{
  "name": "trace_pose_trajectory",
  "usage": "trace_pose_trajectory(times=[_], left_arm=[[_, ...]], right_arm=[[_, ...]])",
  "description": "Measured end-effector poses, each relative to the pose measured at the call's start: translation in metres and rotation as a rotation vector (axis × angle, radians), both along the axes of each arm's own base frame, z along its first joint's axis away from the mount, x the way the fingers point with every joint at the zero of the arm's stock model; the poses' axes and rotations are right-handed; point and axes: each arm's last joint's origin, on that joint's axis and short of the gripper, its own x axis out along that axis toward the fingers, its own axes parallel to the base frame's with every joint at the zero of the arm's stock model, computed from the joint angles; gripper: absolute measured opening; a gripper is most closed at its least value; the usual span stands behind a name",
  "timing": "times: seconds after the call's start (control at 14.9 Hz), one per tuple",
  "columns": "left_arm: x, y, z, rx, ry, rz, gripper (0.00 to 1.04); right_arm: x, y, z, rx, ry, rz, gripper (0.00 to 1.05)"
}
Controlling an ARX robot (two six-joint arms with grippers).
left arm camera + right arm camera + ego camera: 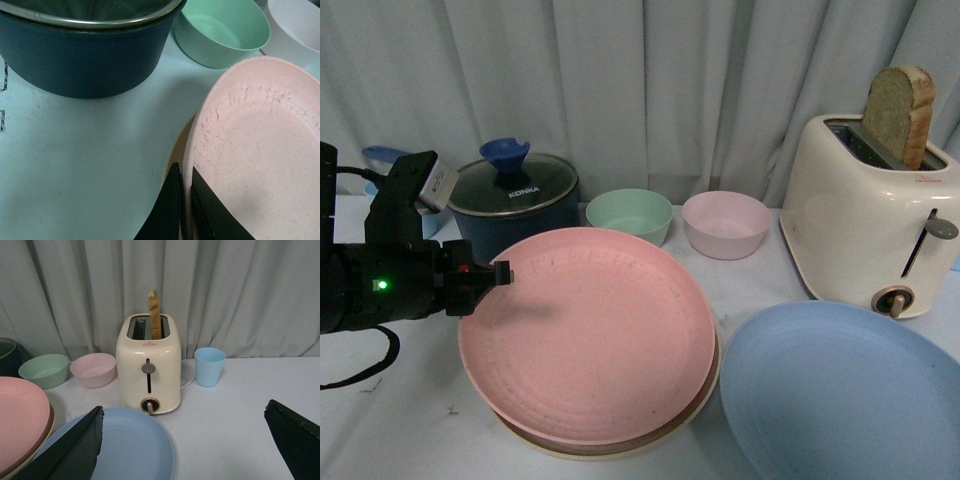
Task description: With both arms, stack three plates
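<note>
The left gripper point(500, 273) is reaching in from the desk's left edge and holding the left rim of the pink plate point(590, 330); in the left wrist view one finger is sitting outside the rim and one inside it, with the rim filling the gap. That edge grip looks chosen because a wide, shallow plate offers nothing else to pinch. The pink plate is being held over the cream plate point(610, 450) near the middle of the front edge, tilted up at the left and a little off centre so that the cream rim is peeking out along the front and right. The blue plate point(840, 390) is lying alone at the front right corner, just beside the stack and not yet on it, so it is probably the last to go. The right gripper point(184, 415) is hanging above that corner with its fingers spread wide and holding nothing. The desk point(410, 420) is pale and smooth. Along its back edge a pot point(510, 215), a green bowl point(630, 213), a pink bowl point(725, 222), a toaster point(865, 220) carrying bread point(898, 112) and a cup point(209, 366) are standing in a row. A grey curtain point(650, 90) is hanging behind them.
</note>
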Motion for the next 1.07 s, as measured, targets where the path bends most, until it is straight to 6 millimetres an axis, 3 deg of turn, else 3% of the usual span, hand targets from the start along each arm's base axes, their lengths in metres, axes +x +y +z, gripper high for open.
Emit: trace_pose_trajectory(times=[0.2,0.47,0.74,0.87,0.94,1.07], left_arm=[[0.003,-0.003,-0.003,-0.020,0.013,-0.008,0.07],[0.002,-0.001,-0.001,-0.068,0.035,-0.017,0.55],[-0.014,0.022,0.053,-0.093,-0.167,0.029,0.99],[-0.032,0.030,0.074,-0.051,-0.265,0.060,0.96],[-0.044,0.030,0.081,0.039,-0.435,0.173,0.85],[-0.096,0.034,0.082,0.135,-0.554,0.318,0.60]], right_arm=[[0.000,0.000,0.000,0.000,0.000,0.000,0.98],[0.000,0.000,0.000,0.000,0.000,0.000,0.98],[0.000,0.000,0.000,0.000,0.000,0.000,0.98],[0.000,0.000,0.000,0.000,0.000,0.000,0.98],[0.000,0.000,0.000,0.000,0.000,0.000,0.98],[0.000,0.000,0.000,0.000,0.000,0.000,0.98]])
